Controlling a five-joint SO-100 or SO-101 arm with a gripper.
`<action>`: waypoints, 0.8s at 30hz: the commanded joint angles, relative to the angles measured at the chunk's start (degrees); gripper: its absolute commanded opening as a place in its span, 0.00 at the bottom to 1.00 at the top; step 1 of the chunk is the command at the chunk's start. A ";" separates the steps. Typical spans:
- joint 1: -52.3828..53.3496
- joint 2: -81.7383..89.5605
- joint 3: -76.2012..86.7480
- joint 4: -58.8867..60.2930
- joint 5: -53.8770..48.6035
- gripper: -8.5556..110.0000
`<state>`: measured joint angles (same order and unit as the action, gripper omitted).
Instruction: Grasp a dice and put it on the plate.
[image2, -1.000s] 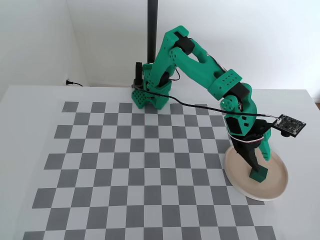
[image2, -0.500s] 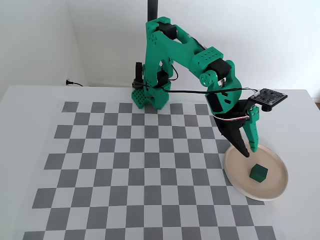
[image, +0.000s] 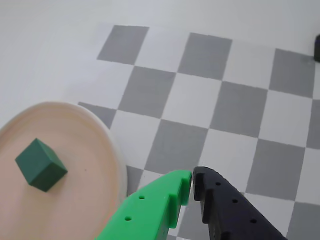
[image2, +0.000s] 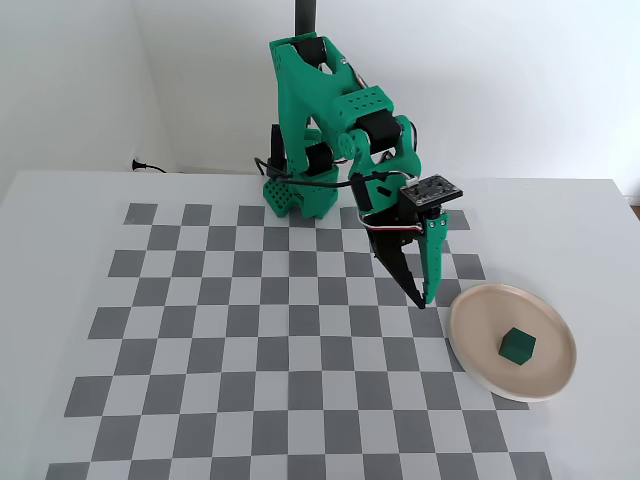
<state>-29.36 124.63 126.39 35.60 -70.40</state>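
The dark green dice (image: 41, 164) lies inside the beige plate (image: 95, 150), tilted on the plate's floor; in the fixed view the dice (image2: 517, 346) sits right of the middle of the plate (image2: 470, 330). My gripper (image: 192, 181) is shut and empty: its green finger and black finger meet at the tips. It hangs above the checkerboard just outside the plate's rim, to the right of the plate in the wrist view. In the fixed view the gripper (image2: 424, 300) points down, just left of the plate.
A grey-and-white checkerboard mat (image2: 250, 330) covers the white table. The green arm's base (image2: 300, 195) stands at the mat's far edge. A small dark object (image: 317, 47) shows at the right edge of the wrist view.
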 joint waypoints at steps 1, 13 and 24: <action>2.29 5.54 0.44 -1.23 5.19 0.04; 8.61 19.60 15.47 -3.52 17.40 0.04; 11.43 30.85 25.22 -2.81 28.74 0.04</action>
<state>-18.63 151.61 151.08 33.84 -44.12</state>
